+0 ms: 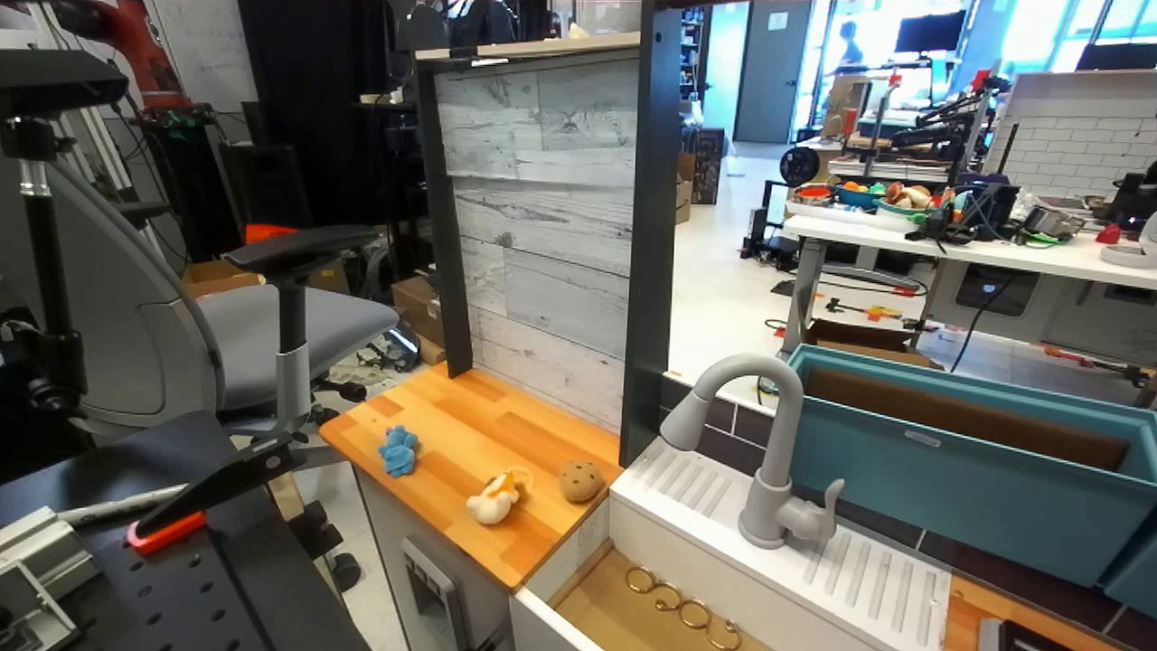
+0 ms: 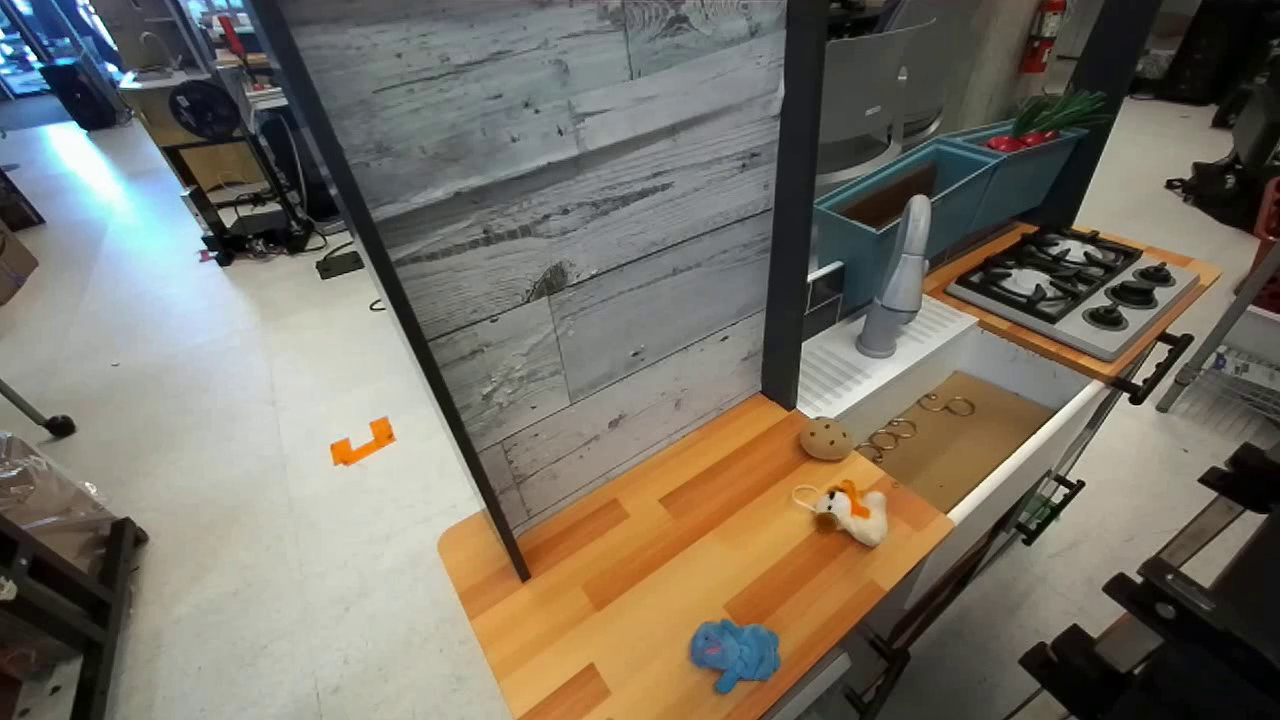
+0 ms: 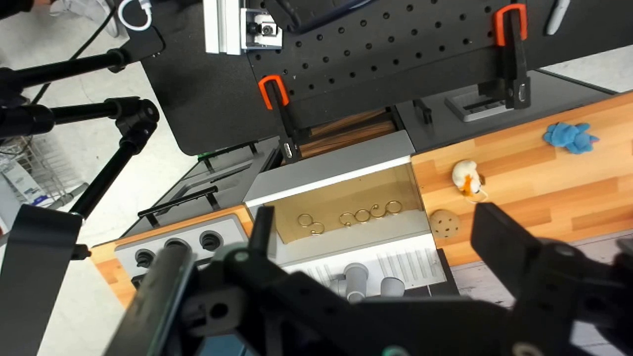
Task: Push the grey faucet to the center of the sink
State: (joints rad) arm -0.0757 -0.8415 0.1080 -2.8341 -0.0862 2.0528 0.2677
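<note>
The grey faucet (image 1: 779, 425) stands upright on the white ribbed ledge behind the sink (image 1: 678, 559). Its gooseneck spout is turned sideways over the ledge, toward the wooden counter. The faucet also shows in an exterior view (image 2: 905, 285) and in the wrist view (image 3: 356, 279), where my gripper hides part of it. The sink is a white rectangular basin with a tan floor; it also shows in the wrist view (image 3: 361, 237). My gripper (image 3: 373, 222) is open and empty, fingers wide apart, high above the sink and apart from the faucet. I cannot make it out in either exterior view.
On the wooden counter (image 2: 640, 610) lie a blue plush (image 2: 735, 652), a white-orange toy (image 2: 855, 512) and a cookie (image 2: 826, 438). Teal planters (image 1: 940, 479) stand behind the faucet. A dark post (image 2: 795, 200) and plank wall rise beside the ledge. A stove (image 2: 1075, 285) flanks the sink.
</note>
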